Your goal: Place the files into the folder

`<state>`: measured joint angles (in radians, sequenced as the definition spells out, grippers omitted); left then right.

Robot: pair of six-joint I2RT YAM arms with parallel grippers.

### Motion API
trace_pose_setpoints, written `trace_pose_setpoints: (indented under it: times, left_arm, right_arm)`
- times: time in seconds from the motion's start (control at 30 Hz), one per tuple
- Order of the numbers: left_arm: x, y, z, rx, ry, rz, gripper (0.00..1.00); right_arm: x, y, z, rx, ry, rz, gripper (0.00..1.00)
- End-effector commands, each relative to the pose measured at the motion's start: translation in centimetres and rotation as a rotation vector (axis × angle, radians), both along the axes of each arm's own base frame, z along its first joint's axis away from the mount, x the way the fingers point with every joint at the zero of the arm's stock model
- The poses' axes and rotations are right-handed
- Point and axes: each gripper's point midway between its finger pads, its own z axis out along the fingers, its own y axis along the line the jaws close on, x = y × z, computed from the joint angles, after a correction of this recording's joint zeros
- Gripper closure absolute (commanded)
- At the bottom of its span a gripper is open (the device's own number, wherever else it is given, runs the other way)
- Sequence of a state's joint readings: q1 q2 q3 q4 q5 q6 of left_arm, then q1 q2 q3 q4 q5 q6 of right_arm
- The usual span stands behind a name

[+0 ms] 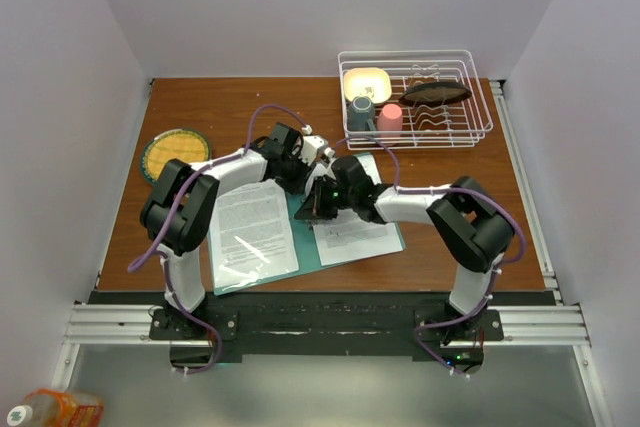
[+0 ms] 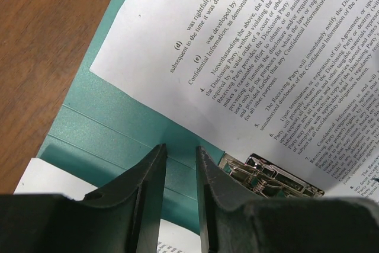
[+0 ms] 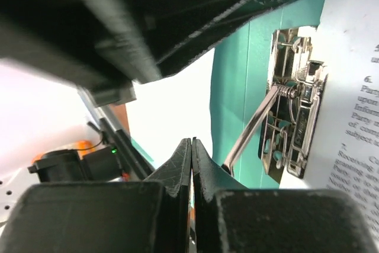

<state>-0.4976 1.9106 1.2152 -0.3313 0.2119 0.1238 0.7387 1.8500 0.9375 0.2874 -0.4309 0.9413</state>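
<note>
The teal folder (image 1: 309, 243) lies open on the table, with one printed file (image 1: 250, 232) on its left leaf and another file (image 1: 355, 230) on its right leaf. In the left wrist view the right-hand file (image 2: 266, 45) lies over the folder (image 2: 118, 122), its edge by the metal clip (image 2: 273, 177). My left gripper (image 2: 180, 149) hovers over the centre crease, open by a narrow gap with nothing in it. My right gripper (image 3: 192, 141) is shut beside the clip (image 3: 296, 111), the clip's raised lever (image 3: 251, 127) ending against its right finger. Both grippers (image 1: 305, 175) (image 1: 318, 205) meet above the folder's middle.
A white wire dish rack (image 1: 470, 97) at the back right holds a yellow bowl (image 1: 366, 83), a grey cup (image 1: 361, 113), a pink cup (image 1: 390, 117) and a dark utensil (image 1: 435, 93). A yellow-green plate (image 1: 176, 153) sits at the left on the wooden table (image 1: 450, 162).
</note>
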Motion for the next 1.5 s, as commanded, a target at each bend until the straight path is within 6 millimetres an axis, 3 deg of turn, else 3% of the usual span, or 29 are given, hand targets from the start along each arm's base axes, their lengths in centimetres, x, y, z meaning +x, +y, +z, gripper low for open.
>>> trace_pose_setpoints:
  times: [0.0,0.07,0.17,0.4,0.77,1.17,1.47]
  left_arm:
    - [-1.1,0.9,-0.5,0.023,0.039,-0.005,0.69]
    - [-1.1,0.9,-0.5,0.021,0.038,-0.004,0.69]
    - [-1.1,0.9,-0.5,0.022,0.039,-0.004,0.69]
    - [-1.1,1.0,-0.5,0.026,0.034,-0.005,0.69]
    - [-1.0,1.0,-0.4,0.030,0.031,-0.008,0.69]
    - [-0.9,1.1,-0.6,0.037,0.033,-0.002,0.69]
    - [-0.7,1.0,-0.7,0.040,0.038,-0.003,0.69]
  right_arm:
    - [2.1,-0.8,5.6,-0.011,-0.265,-0.004,0.98]
    - [2.8,-1.4,7.3,-0.026,-0.347,-0.019,0.98]
    - [3.4,-1.8,7.6,-0.062,-0.363,-0.016,0.98]
    - [3.2,-1.4,6.3,-0.065,-0.328,0.011,1.00]
    - [1.6,-1.7,1.7,-0.073,-0.229,0.028,1.00]
    - [0.3,-2.2,-0.2,-0.083,-0.200,0.063,1.00]
    - [-1.6,-3.5,-3.5,-0.221,-0.188,0.129,1.00]
